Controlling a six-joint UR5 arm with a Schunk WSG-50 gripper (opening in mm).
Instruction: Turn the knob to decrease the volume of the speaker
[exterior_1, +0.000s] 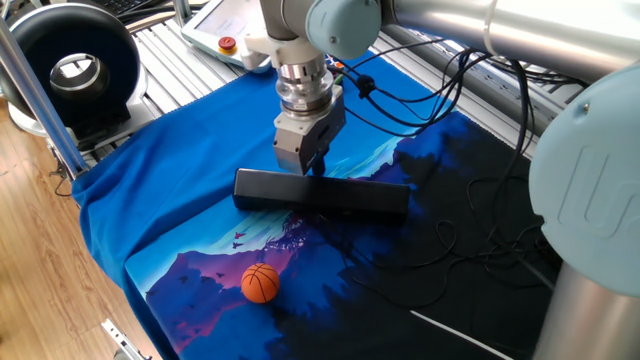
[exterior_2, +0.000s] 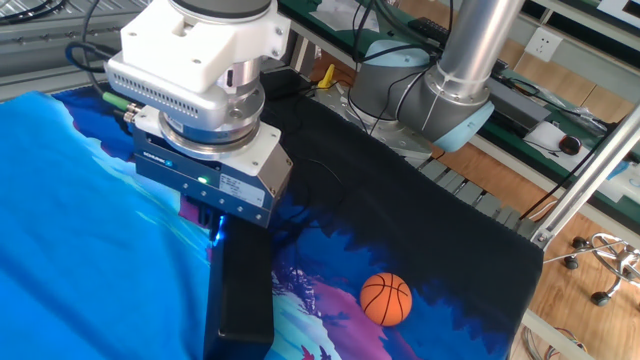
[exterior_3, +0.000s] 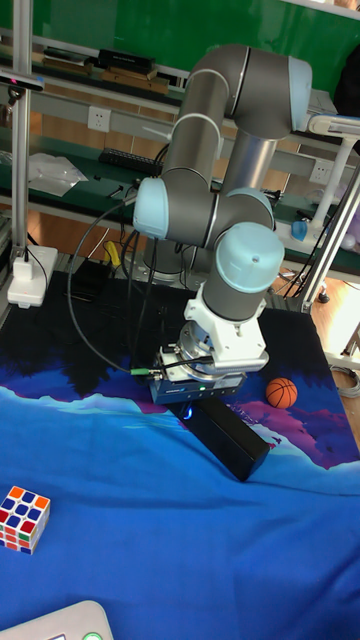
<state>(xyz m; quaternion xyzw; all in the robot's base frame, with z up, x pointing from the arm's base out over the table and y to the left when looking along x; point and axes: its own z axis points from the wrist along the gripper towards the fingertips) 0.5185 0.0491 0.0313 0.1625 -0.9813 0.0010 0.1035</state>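
The speaker is a long matte-black bar lying across the blue cloth; it also shows as the speaker and the speaker. My gripper points straight down at the bar's far long edge, left of its middle. Its dark fingers stand close together and touch the bar's top. The knob is hidden between them and under the gripper body. From the other side my gripper covers the bar's far end, with a blue light glowing beneath it. In the tall view my gripper sits at the bar's left end.
A small orange ball lies in front of the speaker. A round black ring-shaped device stands at the back left off the cloth. Loose cables trail over the dark right side. A Rubik's cube lies near the cloth's left edge.
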